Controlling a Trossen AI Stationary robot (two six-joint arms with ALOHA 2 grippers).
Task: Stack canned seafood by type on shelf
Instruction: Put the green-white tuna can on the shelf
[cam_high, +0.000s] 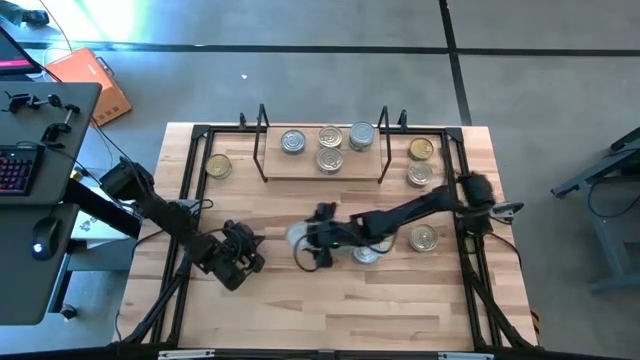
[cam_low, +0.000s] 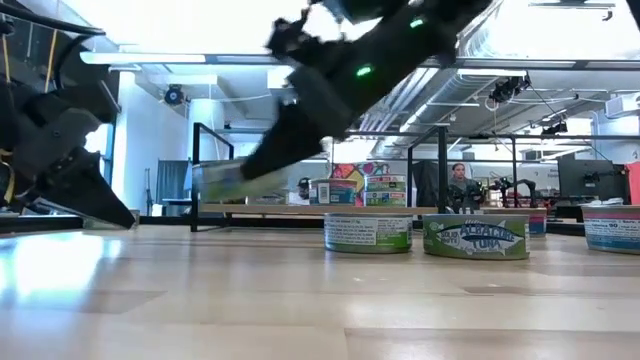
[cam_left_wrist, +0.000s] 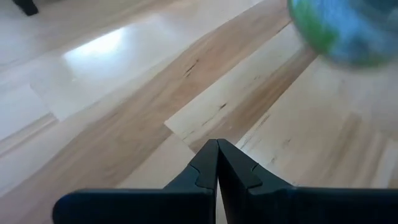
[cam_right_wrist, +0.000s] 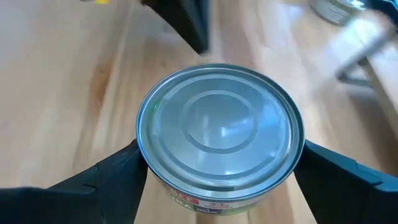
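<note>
While lifted off table, silver-topped tin between right claw fingers

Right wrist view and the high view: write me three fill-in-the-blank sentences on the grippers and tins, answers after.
1. The right gripper has its fingers on either side of a tin with a ____ top.
2. The left gripper is ____.
3. On the shelf stand ____ tins.

Missing words: silver; shut; five
</note>
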